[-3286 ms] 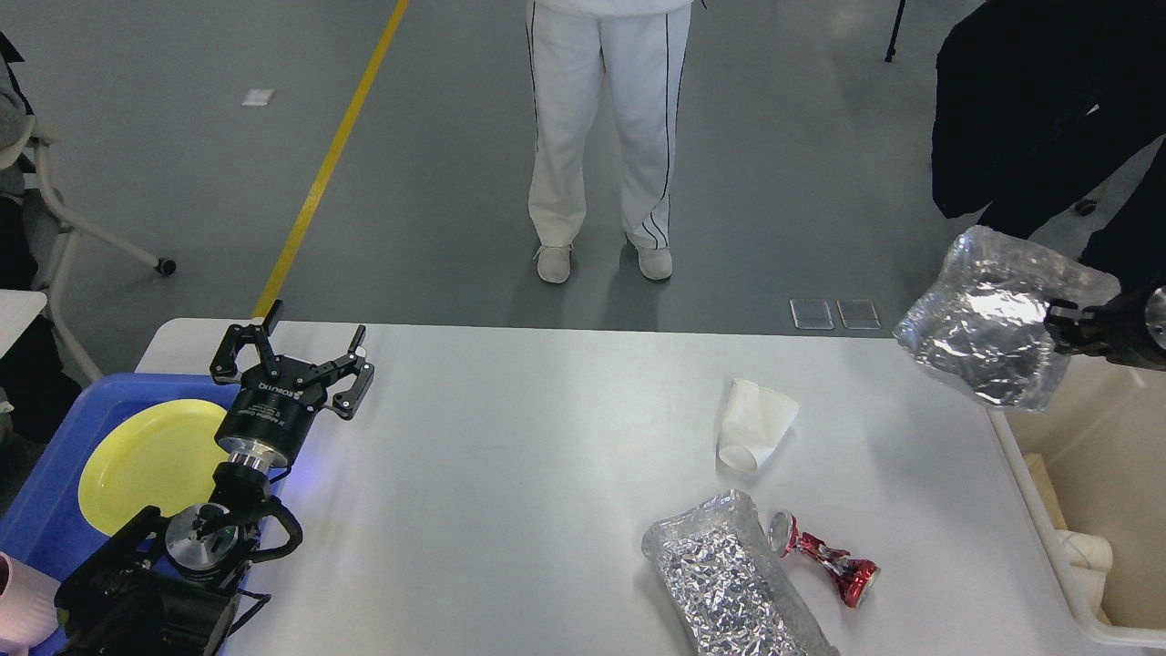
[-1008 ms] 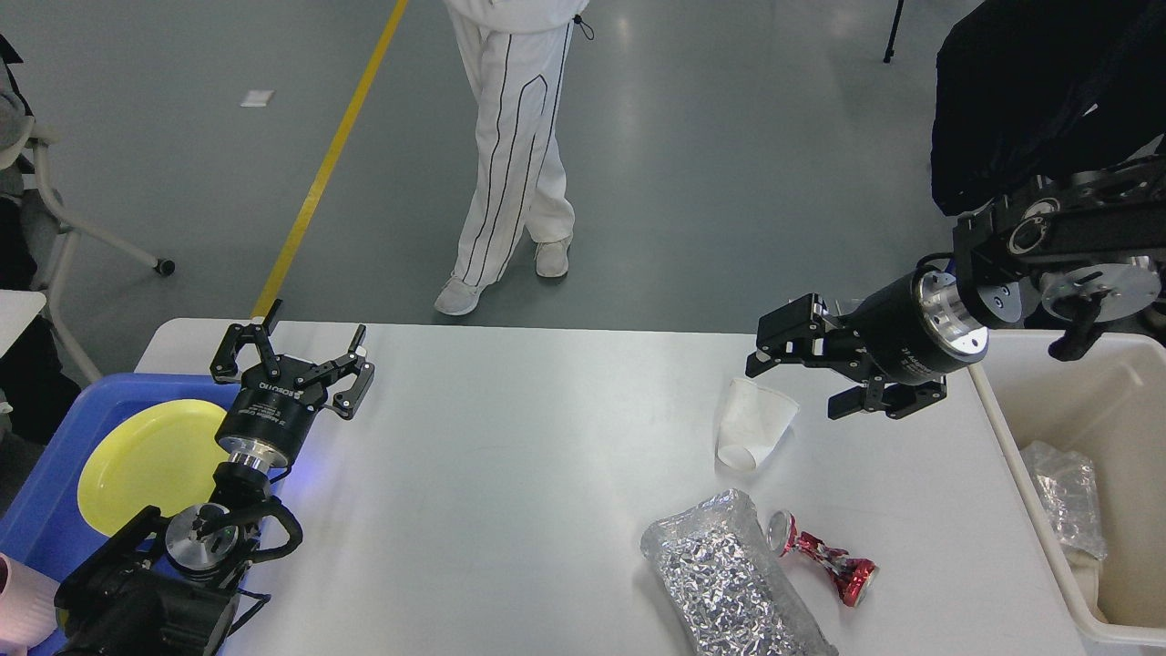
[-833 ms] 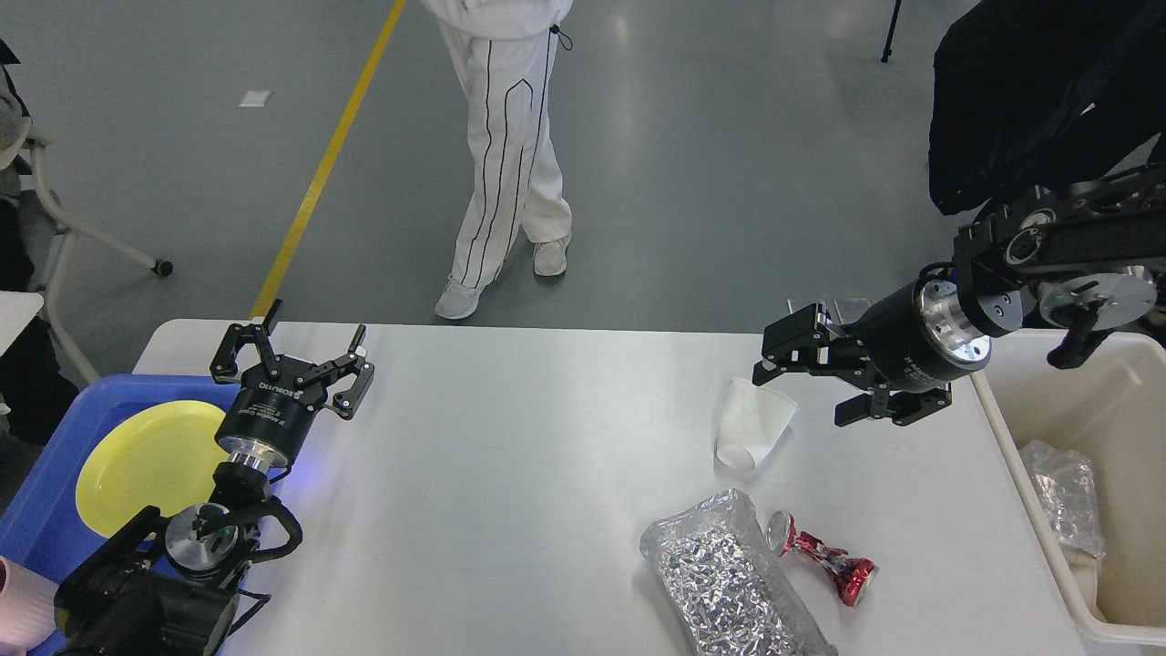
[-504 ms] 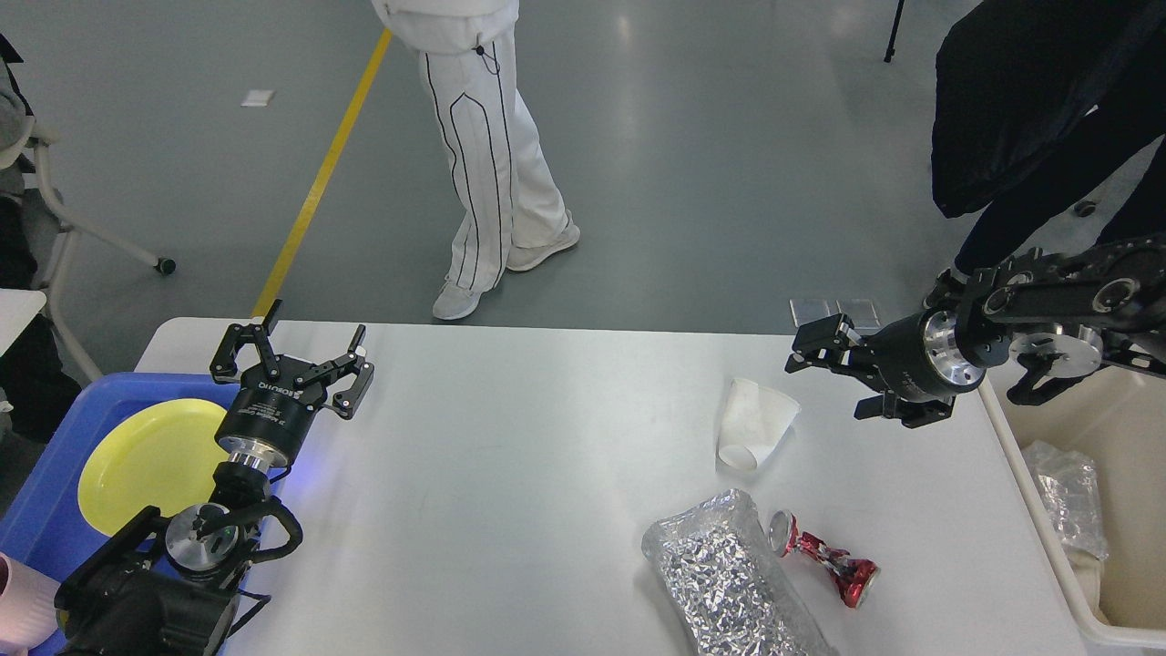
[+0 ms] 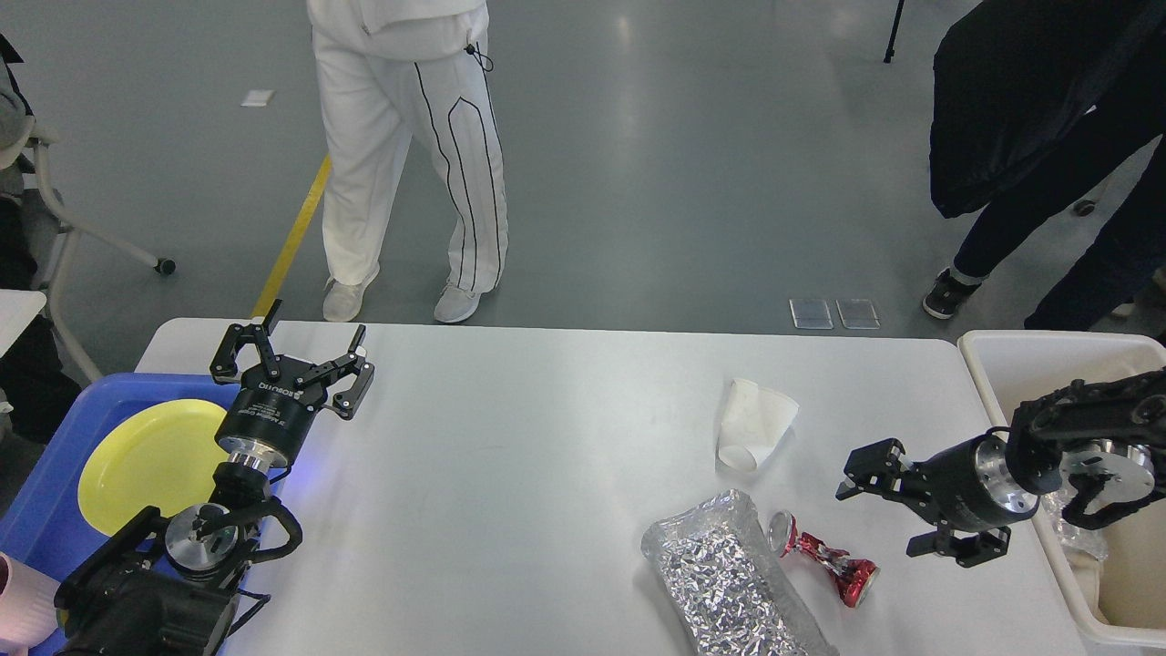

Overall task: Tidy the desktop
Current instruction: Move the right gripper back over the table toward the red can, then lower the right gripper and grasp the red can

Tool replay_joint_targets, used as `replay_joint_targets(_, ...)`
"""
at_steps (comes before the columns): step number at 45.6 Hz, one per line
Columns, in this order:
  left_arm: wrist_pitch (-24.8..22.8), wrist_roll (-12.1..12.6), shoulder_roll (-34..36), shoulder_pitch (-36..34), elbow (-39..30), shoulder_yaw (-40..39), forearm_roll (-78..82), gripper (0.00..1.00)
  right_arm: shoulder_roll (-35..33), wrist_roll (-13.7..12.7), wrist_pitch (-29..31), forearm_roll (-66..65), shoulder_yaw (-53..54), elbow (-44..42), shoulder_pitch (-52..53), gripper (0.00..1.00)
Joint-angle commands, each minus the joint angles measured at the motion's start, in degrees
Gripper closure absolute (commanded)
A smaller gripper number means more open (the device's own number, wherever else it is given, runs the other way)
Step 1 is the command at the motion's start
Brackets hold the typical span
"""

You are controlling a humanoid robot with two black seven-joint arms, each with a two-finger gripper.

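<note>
The white desktop (image 5: 510,474) carries a crumpled white paper cup (image 5: 756,424) lying on its side, a silver foil bag (image 5: 729,579) near the front edge, and a crushed red can (image 5: 824,558) just right of the bag. My right gripper (image 5: 879,521) is open, low over the table, just right of and slightly above the can, touching nothing. My left gripper (image 5: 305,344) is open and empty at the table's left end, beside the blue tray (image 5: 55,437).
A yellow plate (image 5: 146,460) lies in the blue tray. A beige tub (image 5: 1048,351) at the right edge holds crumpled clear plastic (image 5: 1079,538). A person in white trousers (image 5: 401,155) and one in dark clothes (image 5: 1029,137) stand beyond the table.
My right gripper has come from beside the paper cup toward the front, ending next to the crushed can. The person in white has walked left. The left arm has not moved.
</note>
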Motion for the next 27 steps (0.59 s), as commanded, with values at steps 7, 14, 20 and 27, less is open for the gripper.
replay_joint_targets(7, 0.0, 0.0, 0.0, 0.0, 0.0, 0.0, 0.0, 0.04, -3.1, -0.1, 0.4, -2.7, 0.4, 3.3, -2.5, 0.00)
replay_joint_targets(14, 0.0, 0.0, 0.0, 0.0, 0.0, 0.0, 0.0, 0.04, -3.1, -0.1, -0.3, -2.2, 2.1, 3.2, -5.4, 0.00)
replay_joint_targets(20, 0.0, 0.0, 0.0, 0.0, 0.0, 0.0, 0.0, 0.04, -3.1, -0.1, -1.0, -1.6, 6.4, 2.6, -8.9, 0.00)
replay_joint_targets(27, 0.0, 0.0, 0.0, 0.0, 0.0, 0.0, 0.0, 0.04, -2.5, 0.3, -3.4, -0.9, 8.8, 2.2, -12.2, 0.00)
